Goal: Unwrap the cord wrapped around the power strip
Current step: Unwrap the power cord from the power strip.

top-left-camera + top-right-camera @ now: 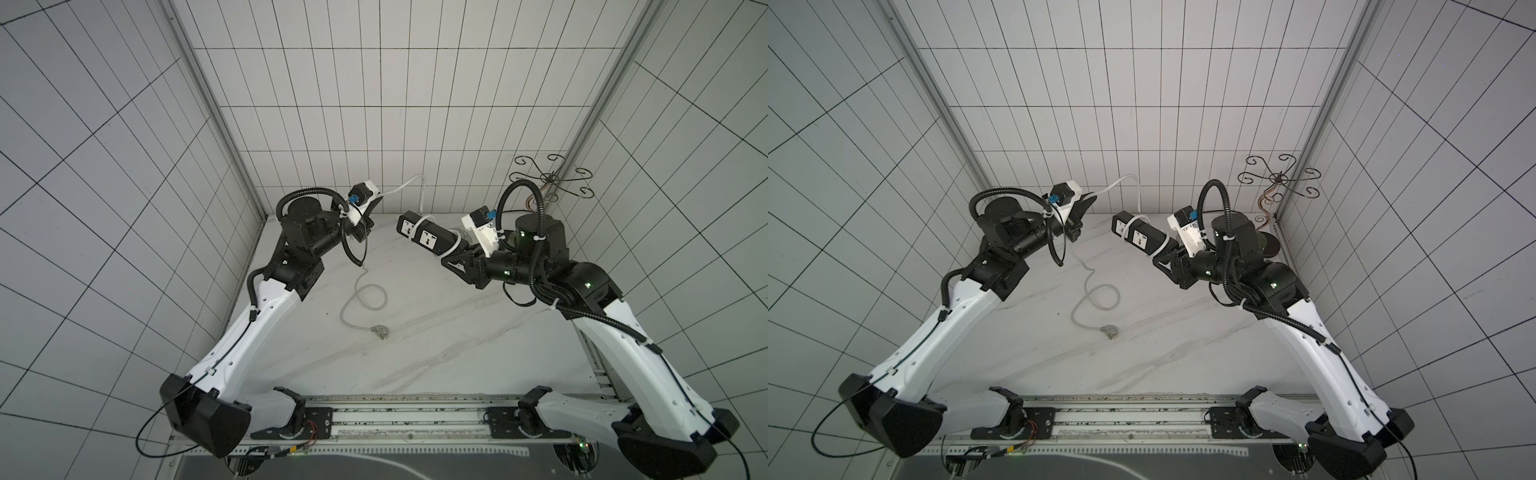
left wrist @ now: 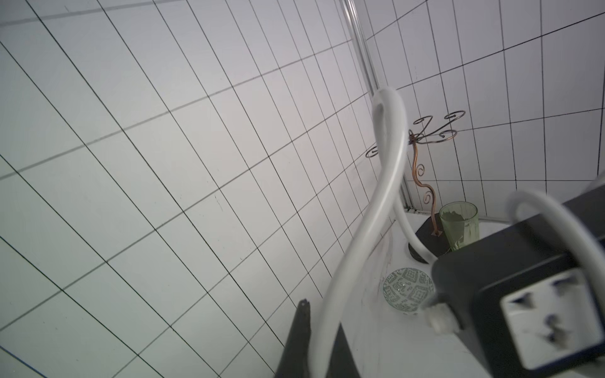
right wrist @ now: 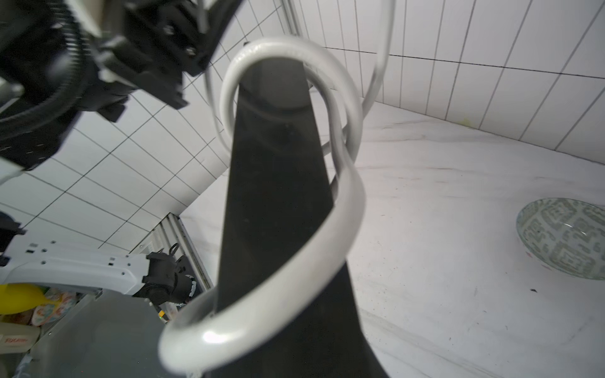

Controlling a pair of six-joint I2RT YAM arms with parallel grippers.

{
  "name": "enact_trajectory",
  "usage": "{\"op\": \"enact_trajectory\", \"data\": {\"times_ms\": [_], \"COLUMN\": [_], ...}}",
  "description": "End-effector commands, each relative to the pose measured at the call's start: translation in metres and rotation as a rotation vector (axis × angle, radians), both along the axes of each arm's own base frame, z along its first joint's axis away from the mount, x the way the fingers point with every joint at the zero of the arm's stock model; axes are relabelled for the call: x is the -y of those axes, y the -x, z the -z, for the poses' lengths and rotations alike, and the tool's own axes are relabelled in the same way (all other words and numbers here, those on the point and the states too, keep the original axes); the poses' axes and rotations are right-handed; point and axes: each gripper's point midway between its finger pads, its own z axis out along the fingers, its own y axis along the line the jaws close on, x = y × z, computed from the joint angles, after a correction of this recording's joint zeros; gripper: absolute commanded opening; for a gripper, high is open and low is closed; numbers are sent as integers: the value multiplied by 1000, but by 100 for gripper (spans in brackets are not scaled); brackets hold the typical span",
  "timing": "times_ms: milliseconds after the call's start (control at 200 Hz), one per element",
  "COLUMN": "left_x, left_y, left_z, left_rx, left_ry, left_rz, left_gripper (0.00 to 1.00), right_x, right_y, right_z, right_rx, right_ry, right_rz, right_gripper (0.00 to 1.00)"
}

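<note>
Above the far end of the marble tabletop, the right gripper clamps one end of the black power strip, holding it raised with white cord looped around it. The left gripper pinches that cord higher up. The cord's free part trails down to coil on the table, ending in a grey plug.

Both top views look steeply down from above my bases onto the white marble-patterned desk and tiled corner (nearly the same scene). My left wrist camera sits close, facing the back corner; my right wrist camera looks along the black rectangular power strip; both catch the patterned glass bowl.
</note>
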Motion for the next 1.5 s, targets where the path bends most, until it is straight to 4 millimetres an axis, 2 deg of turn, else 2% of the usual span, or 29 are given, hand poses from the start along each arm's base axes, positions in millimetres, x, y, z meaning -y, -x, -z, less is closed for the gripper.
{"op": "enact_trajectory", "data": {"times_ms": [0,60,150,310,375,460,530,630,715,805,945,1019,1114,1204,1299,1379,1439,1494], "left_x": [7,12,18,23,22,16,10,-1,-8,-9,7,19,43,63,80,93,96,90], "left_y": [-14,-15,-12,-2,0,1,4,15,22,28,47,60,74,76,72,66,50,29], "left_z": [44,65,87,116,131,140,126,86,67,59,55,41,20,9,11,23,38,52], "left_rx": [-199,-261,-327,-420,-453,-448,-377,-225,-143,-110,-75,-47,-17,-14,-44,-89,-117,-136], "left_ry": [16,6,24,19,-15,-52,-73,-75,-109,-143,-228,-205,-141,-68,9,27,10,-22], "left_rz": [30,54,90,140,138,108,80,15,-40,-65,-51,-9,71,136,204,246,196,93], "left_gripper": [0,0,0,8,17,39,50,70,76,80,81,82,82,82,81,78,76,72], "right_x": [-5,-4,-1,6,10,17,26,37,43,45,52,50,43,37,33,32,29,28], "right_y": [29,30,24,-3,-16,-29,-41,-51,-56,-56,-58,-56,-51,-46,-41,-36,-32,-30], "right_z": [-42,-57,-75,-98,-102,-102,-97,-90,-89,-92,-99,-101,-98,-98,-101,-107,-110,-110], "right_rx": [112,145,201,275,280,279,264,243,226,219,229,236,235,228,232,243,248,246], "right_ry": [-114,-140,-167,-187,-171,-137,-101,-66,-63,-63,-45,-33,-31,-42,-60,-85,-106,-118], "right_rz": [-132,-128,-92,36,97,171,243,323,361,373,407,388,333,288,257,239,219,211], "right_gripper": [0,0,0,0,0,0,0,0,0,0,0,0,0,0,0,0,0,0]}}
